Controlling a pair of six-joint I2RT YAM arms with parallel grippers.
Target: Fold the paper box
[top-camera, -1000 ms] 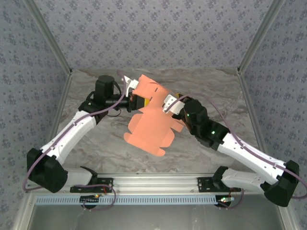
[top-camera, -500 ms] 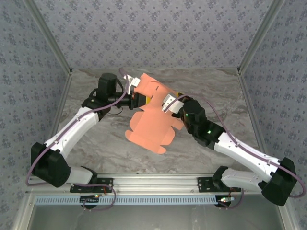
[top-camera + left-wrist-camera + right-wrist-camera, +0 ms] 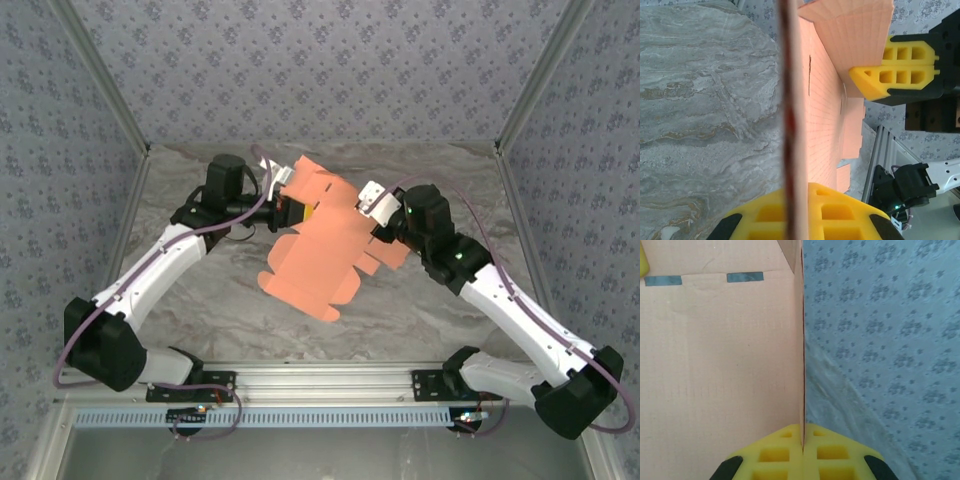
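A thin, salmon-orange die-cut cardboard sheet, the paper box, hangs unfolded over the grey marbled table, its tabs and slots free. The left gripper pinches its far-left edge and the right gripper its right edge, yellow pads closed tight. The patterned walls stand well apart.

Top camera sits high behind the arm bases, looking down and toward the far wall, wide enough for the whole table and the paper box at its middle. The left wrist camera is in tight, sighting past the left gripper along the box edge-on, facing right and near. It catches the right gripper and the near rail. The right wrist camera is just as close, peering over its own fingers along the sheet toward a patterned wall. All three share the paper box.
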